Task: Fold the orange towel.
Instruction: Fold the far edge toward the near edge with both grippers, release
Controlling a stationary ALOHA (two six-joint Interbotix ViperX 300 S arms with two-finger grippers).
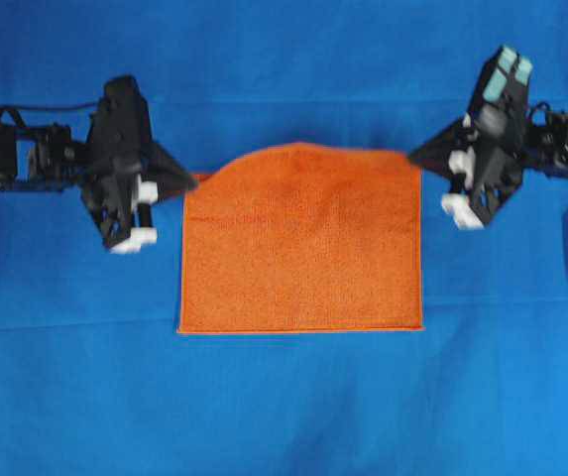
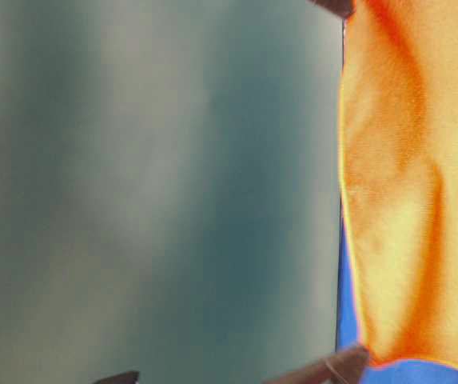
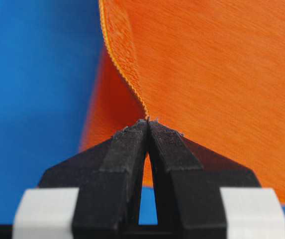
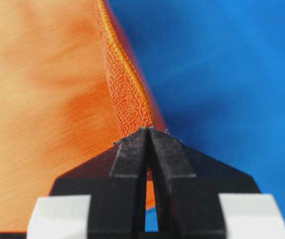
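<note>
We have the towel [image 1: 301, 243] lifted at its far edge, its near half flat on the blue tabletop [image 1: 284, 407]. Our left tool [image 3: 147, 121] pinches the ten o'clock corner, our right tool [image 4: 148, 129] the two o'clock corner. Both grips are thin; uneven pulling could slip a corner and skew the fold.

The overhead view looks straight down on the blue-covered bench [image 1: 284, 416] from well above. Each wrist view looks along its closed fingers [image 3: 132, 149], very near the orange towel [image 1: 301, 243], which the table-level view also shares, close and blurred.
</note>
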